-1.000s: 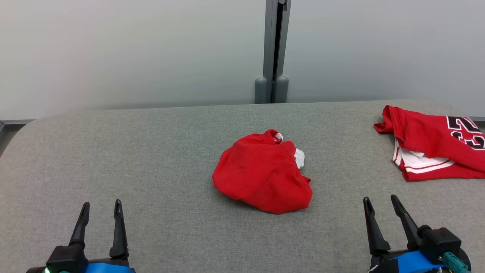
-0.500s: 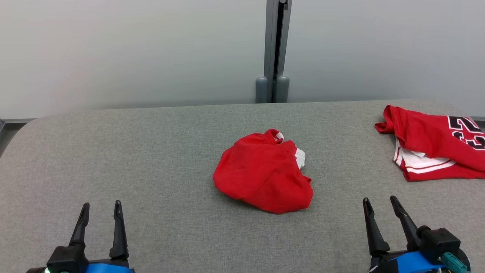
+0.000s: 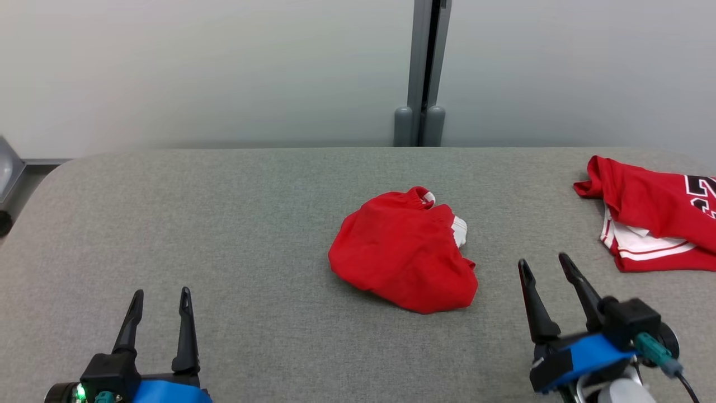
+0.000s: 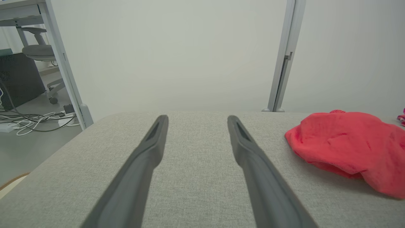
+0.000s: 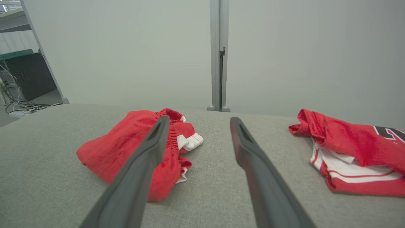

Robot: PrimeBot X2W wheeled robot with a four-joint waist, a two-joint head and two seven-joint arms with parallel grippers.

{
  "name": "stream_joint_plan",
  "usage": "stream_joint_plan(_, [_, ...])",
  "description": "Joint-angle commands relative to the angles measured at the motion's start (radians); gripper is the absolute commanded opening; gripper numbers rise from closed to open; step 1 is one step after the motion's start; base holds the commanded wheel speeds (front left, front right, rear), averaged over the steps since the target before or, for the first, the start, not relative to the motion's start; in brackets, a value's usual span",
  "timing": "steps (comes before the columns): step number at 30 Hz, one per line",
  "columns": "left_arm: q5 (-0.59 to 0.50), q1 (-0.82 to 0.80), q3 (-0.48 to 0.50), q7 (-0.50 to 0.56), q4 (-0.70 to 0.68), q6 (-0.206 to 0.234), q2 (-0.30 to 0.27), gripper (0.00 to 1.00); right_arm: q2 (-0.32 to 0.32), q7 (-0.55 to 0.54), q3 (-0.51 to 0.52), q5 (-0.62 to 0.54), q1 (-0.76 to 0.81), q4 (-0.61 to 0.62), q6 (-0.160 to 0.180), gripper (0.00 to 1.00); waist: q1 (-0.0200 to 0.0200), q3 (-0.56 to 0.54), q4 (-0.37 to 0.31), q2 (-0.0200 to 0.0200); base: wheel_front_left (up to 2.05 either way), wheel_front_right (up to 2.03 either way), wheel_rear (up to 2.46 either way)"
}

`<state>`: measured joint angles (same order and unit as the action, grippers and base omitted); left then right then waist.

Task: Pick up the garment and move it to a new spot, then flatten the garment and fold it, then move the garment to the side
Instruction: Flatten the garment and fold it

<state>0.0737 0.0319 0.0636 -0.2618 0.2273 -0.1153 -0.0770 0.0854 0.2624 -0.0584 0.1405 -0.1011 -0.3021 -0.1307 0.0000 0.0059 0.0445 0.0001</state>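
A crumpled red garment with a white-trimmed elastic waistband lies bunched in the middle of the grey padded table. My right gripper hovers open just to its right and a little nearer to me, touching nothing. In the right wrist view the garment lies beyond the left finger of that gripper. My left gripper stands open over bare table at the near left, far from the cloth. Its wrist view has the gripper pointing at the back wall, with the garment off to the right.
A red jersey with white trim and black numerals lies rumpled at the table's far right; it is also in the right wrist view. A grey post stands against the pale wall behind. Cables lie on the floor past the left edge.
The head camera has shifted, sliding the whole scene rightward. My right gripper has moved forward and leftward, closer to the crumpled garment. The garments lie as before and both grippers stay open.
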Motion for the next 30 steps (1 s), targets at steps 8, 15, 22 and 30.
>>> stream_joint_plan(8, [-0.005, -0.052, -0.021, -0.004, -0.001, -0.007, 0.008, 1.00, 0.029, 0.003, -0.104, 0.010, -0.200, -0.143, 0.000, 1.00, 0.0000, 0.057, 0.042, -0.0001, 0.00, 0.00, 0.00])
stream_joint_plan(15, [-0.001, -0.100, -0.046, -0.004, 0.004, -0.011, 0.012, 1.00, 0.045, 0.003, -0.154, 0.038, -0.328, -0.363, 0.000, 1.00, 0.0000, 0.120, 0.086, -0.0001, 0.00, 0.00, 0.00])
stream_joint_plan(22, [0.003, -0.124, -0.052, -0.004, 0.009, -0.013, 0.015, 1.00, 0.026, 0.003, -0.168, 0.079, -0.354, -0.499, 0.000, 1.00, 0.0000, 0.154, 0.115, -0.0001, 0.00, 0.00, 0.00])
stream_joint_plan(30, [-0.002, -0.137, -0.052, -0.004, 0.016, -0.014, 0.018, 1.00, -0.005, 0.003, -0.164, 0.129, -0.365, -0.541, 0.000, 0.00, 0.0000, 0.160, 0.112, -0.0001, 0.00, 0.00, 0.00])
